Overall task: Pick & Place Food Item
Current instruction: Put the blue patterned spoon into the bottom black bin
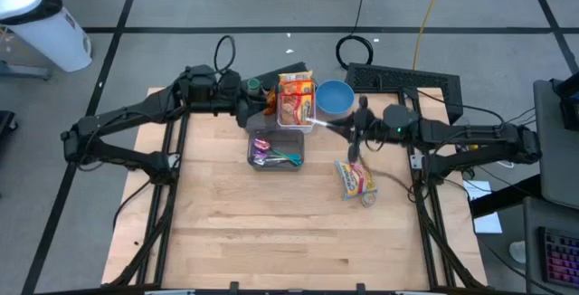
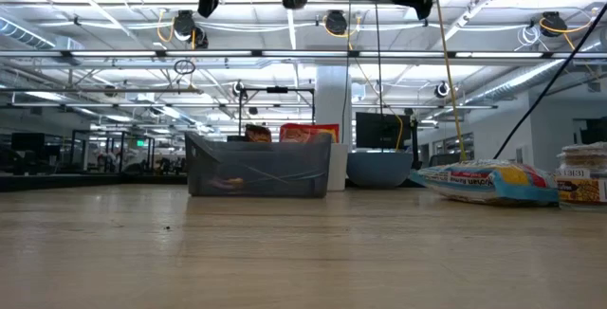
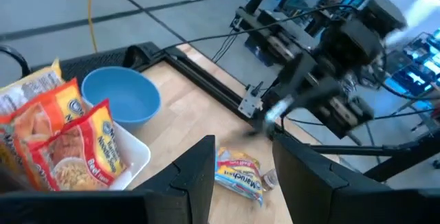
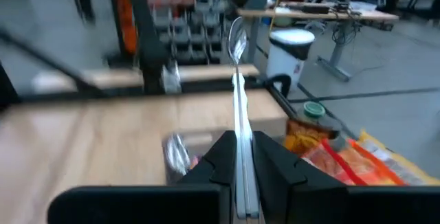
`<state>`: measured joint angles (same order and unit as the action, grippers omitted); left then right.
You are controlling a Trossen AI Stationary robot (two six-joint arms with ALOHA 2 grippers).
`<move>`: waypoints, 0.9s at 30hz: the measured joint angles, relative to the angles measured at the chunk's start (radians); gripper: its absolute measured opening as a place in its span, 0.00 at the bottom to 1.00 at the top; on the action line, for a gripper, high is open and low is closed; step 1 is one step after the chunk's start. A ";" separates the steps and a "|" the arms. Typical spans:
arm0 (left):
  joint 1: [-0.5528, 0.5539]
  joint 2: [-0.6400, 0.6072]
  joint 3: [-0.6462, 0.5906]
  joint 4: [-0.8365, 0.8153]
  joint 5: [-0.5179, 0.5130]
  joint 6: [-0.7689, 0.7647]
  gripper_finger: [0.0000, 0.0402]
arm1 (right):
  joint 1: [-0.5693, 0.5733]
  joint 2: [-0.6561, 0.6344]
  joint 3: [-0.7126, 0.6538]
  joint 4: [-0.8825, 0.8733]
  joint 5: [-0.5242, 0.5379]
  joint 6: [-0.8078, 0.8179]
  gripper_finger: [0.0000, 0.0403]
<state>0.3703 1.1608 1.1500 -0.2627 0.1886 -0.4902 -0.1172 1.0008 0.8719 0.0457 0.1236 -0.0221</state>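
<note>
Noodle packets [image 1: 296, 101], crinkly orange and yellow plastic, stood bunched upright in a white rectangular tray [image 1: 291, 128] at the far middle of the pale wooden desk [image 1: 289, 232]. Taking that tray as the landmark: on its near side, touching or just beside it, sat a clear, straight-walled plastic bin [image 1: 276, 149] holding what looked like coloured utensils. Nearer still and off to the right of the tray, a single flat noodle packet [image 1: 355, 178] lay on the bare planks, well apart from the bin, with a small round object [image 1: 369, 199] at its near end. The whole near half of the desk in front of the tray was smooth, open wood out to the dark frame rails on both sides.

Just right of the tray, the right tool [image 1: 355, 132] was clamped on a thin metal spoon [image 4: 238, 86], which stood out straight between its fingers [image 4: 271, 162]. Beside the tray's far right corner rested a round blue bowl [image 1: 334, 97], smooth and glossy. At the tray's left side hung the left tool [image 1: 256, 114], its dark fingers [image 3: 196, 172] parted with nothing between them. A green-lidded jar [image 1: 252, 85] stood by the tray's far left corner, and a black keyboard [image 1: 404, 80] lay beyond the bowl at the desk's far edge.
</note>
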 joint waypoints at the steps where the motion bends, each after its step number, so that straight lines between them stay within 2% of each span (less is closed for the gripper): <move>1: -0.015 0.000 0.000 0.002 -0.014 0.004 0.38 | -0.022 0.000 0.000 0.029 -0.033 0.038 0.05; 8: -0.133 0.033 -0.001 0.003 -0.154 0.017 0.38 | -0.152 0.012 -0.001 0.257 -0.195 0.279 0.05; 12: -0.187 0.063 0.000 0.124 -0.221 0.017 0.38 | -0.186 0.058 -0.007 0.393 -0.278 0.392 0.05; 17: -0.220 0.117 -0.001 0.266 -0.224 0.039 0.38 | -0.189 0.152 -0.071 0.652 -0.286 0.531 0.05; 22: -0.226 0.130 -0.001 0.295 -0.233 0.036 0.38 | -0.188 0.221 -0.150 0.925 -0.284 0.681 0.05; 27: -0.226 0.131 -0.001 0.306 -0.283 0.041 0.38 | -0.175 0.265 -0.174 1.030 -0.280 0.744 0.05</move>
<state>0.1441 1.2922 1.1492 0.0430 -0.0947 -0.4495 -0.2921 1.2657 0.6983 1.0754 -0.1567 0.7219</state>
